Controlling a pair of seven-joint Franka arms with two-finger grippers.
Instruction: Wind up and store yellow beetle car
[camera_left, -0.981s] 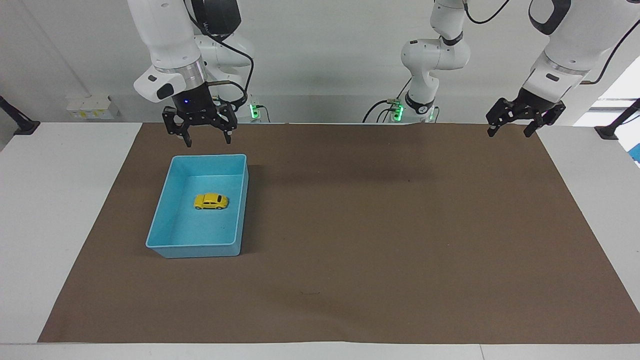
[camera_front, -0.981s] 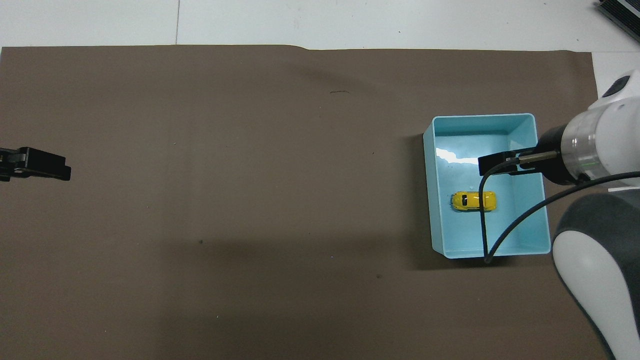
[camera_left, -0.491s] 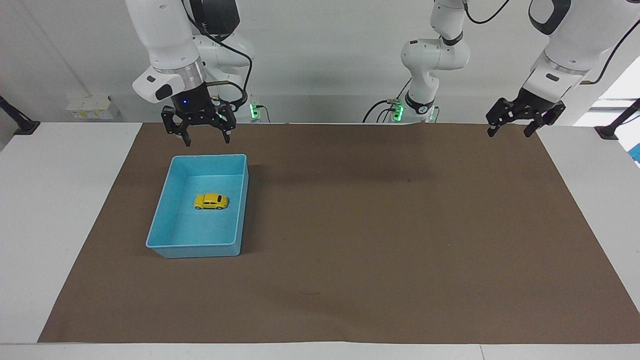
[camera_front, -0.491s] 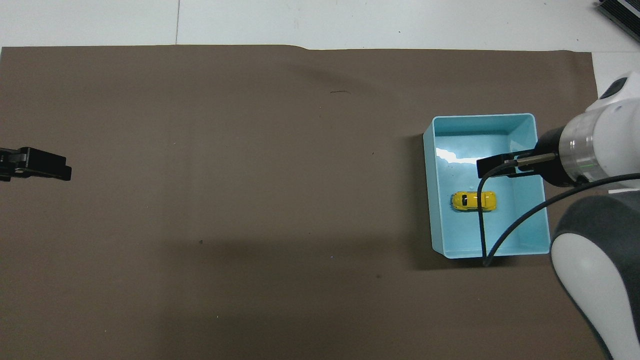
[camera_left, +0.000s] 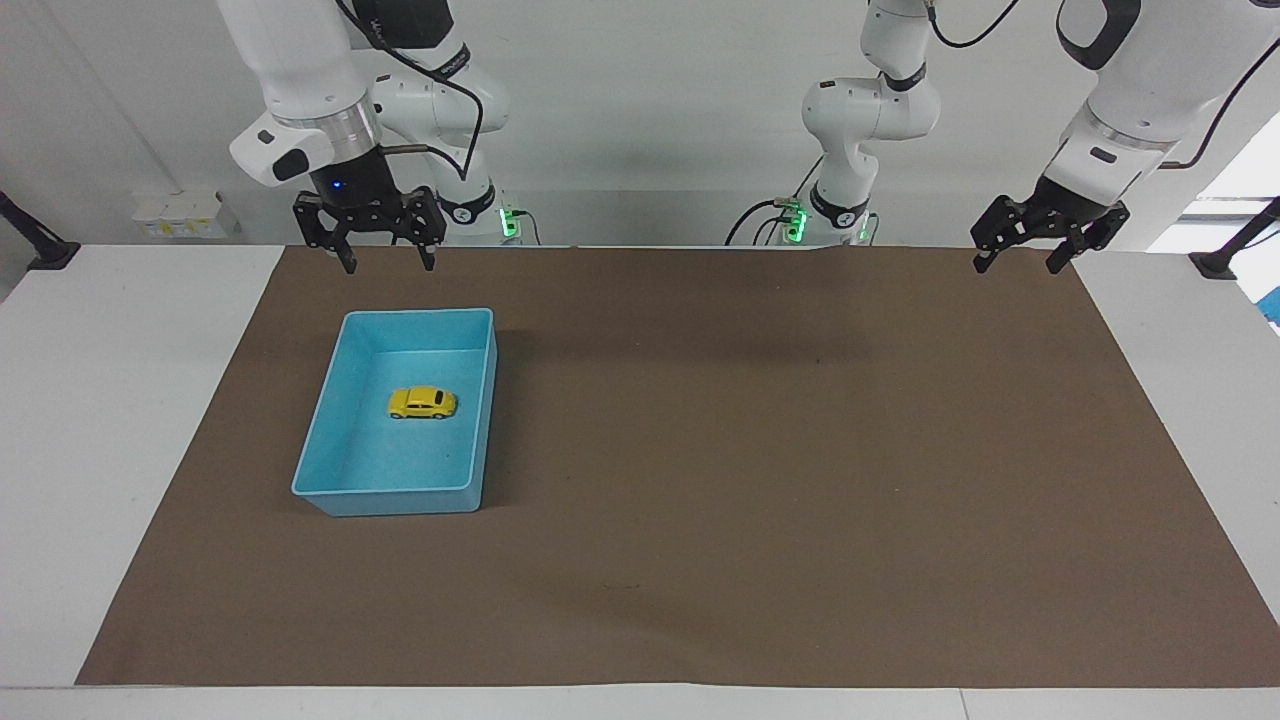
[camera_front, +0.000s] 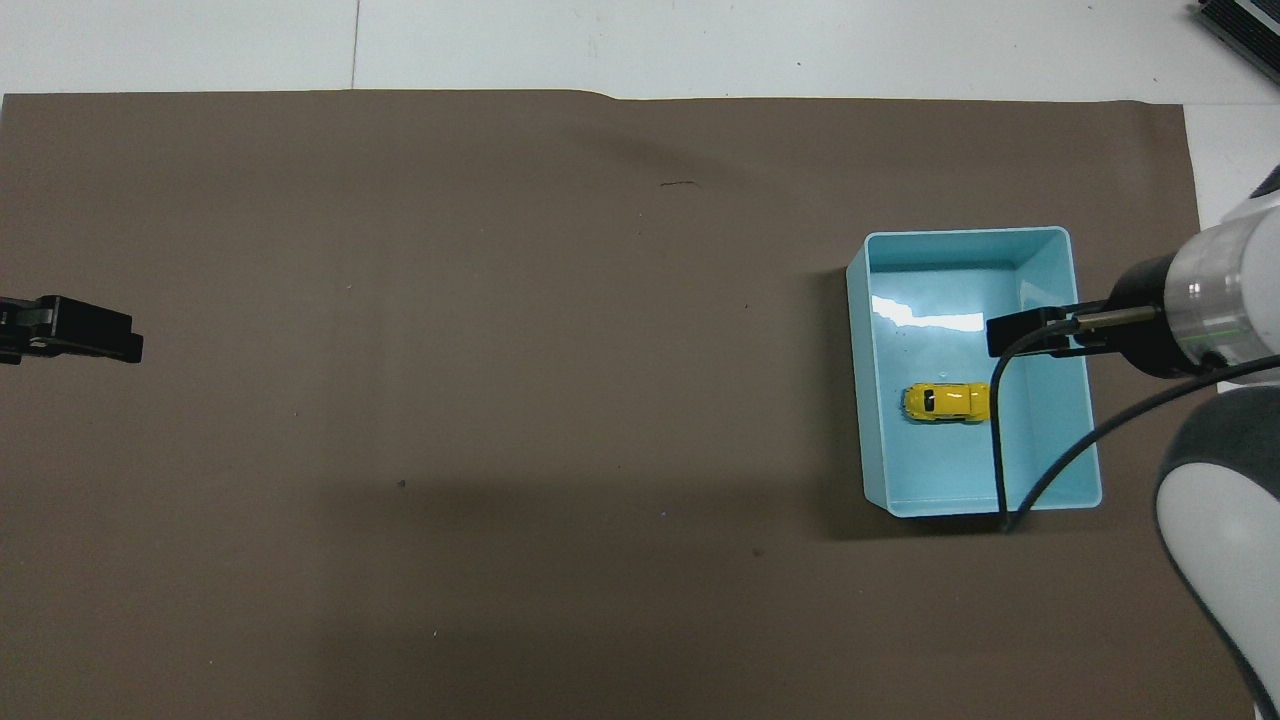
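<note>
The yellow beetle car (camera_left: 422, 402) rests on its wheels on the floor of the blue bin (camera_left: 400, 498), untouched. It also shows in the overhead view (camera_front: 946, 401), inside the bin (camera_front: 965, 236). My right gripper (camera_left: 384, 262) is open and empty. It hangs high above the mat by the bin's end toward the robots, well clear of the car. My left gripper (camera_left: 1016, 264) is open and empty. It waits raised over the mat's edge at the left arm's end, and only its tip (camera_front: 75, 330) shows in the overhead view.
A brown mat (camera_left: 760, 450) covers most of the white table (camera_left: 120, 400). The right arm's wrist (camera_front: 1205, 310) and its black cable (camera_front: 1000, 440) cross over the bin in the overhead view.
My right gripper has risen and moved away from the bin, toward the right arm's end of the table. The car, the bin and the left arm have not moved.
</note>
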